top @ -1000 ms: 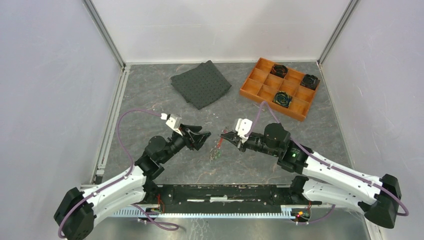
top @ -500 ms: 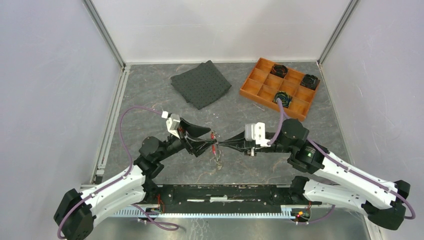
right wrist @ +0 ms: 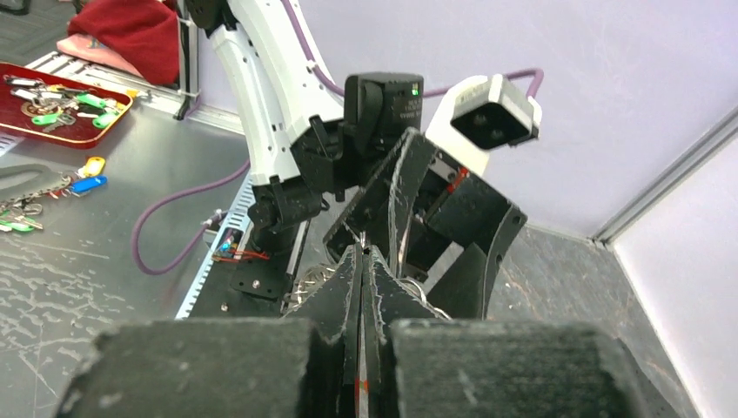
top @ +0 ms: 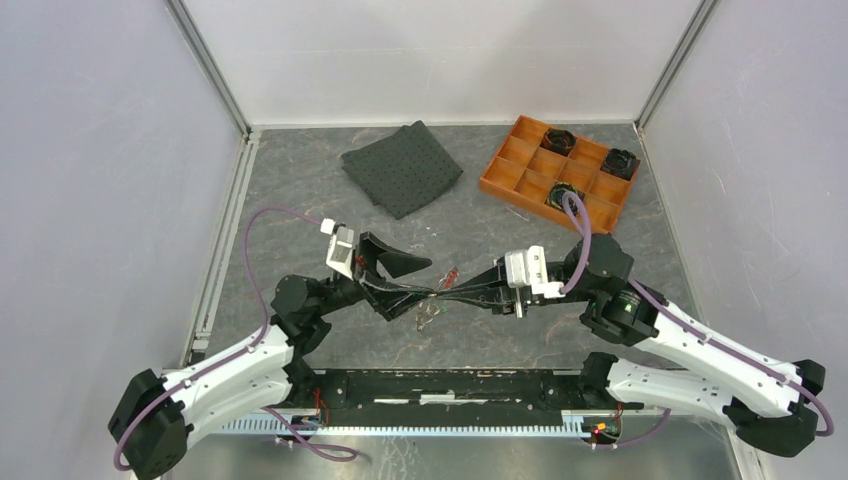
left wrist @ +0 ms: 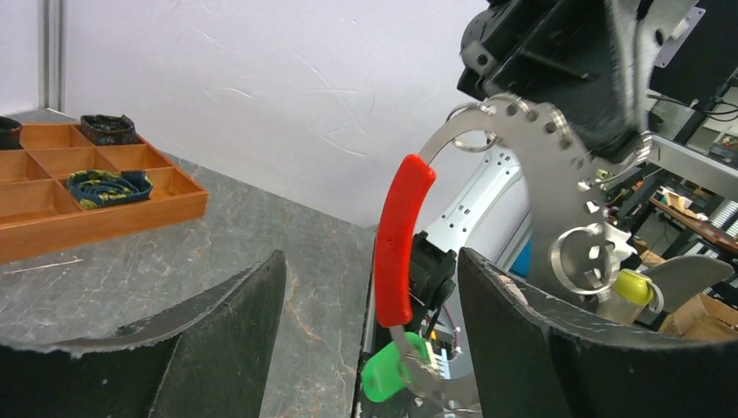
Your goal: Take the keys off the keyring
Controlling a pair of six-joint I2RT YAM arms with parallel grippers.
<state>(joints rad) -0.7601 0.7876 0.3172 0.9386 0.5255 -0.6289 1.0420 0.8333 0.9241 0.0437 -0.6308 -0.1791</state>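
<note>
Where: the tiny metal keys hang between your two arms, apparently clear of the grey stone-patterned table.
Drop risk: only your right gripper has hold of them. If that pinch slips, the whole bunch falls.
Snag risk: your left gripper straddles the curved red plastic edge. Closing off-line would likely twist the bunch rather than slide a key along the wire.
Clash risk: the two sets of fingertips sit very near each other, so a small overshoot could knock them together.
Keys: one with a yellow plastic head, and one with a bright green plastic head that hangs lowest.
Keyring: the big curved piece of perforated grey metal with the red edge; small wire rings through its holes carry the keys.
Left jaws: spread wide, gripping nothing.
Right jaws: pressed together on the metal of the keyring.
</note>
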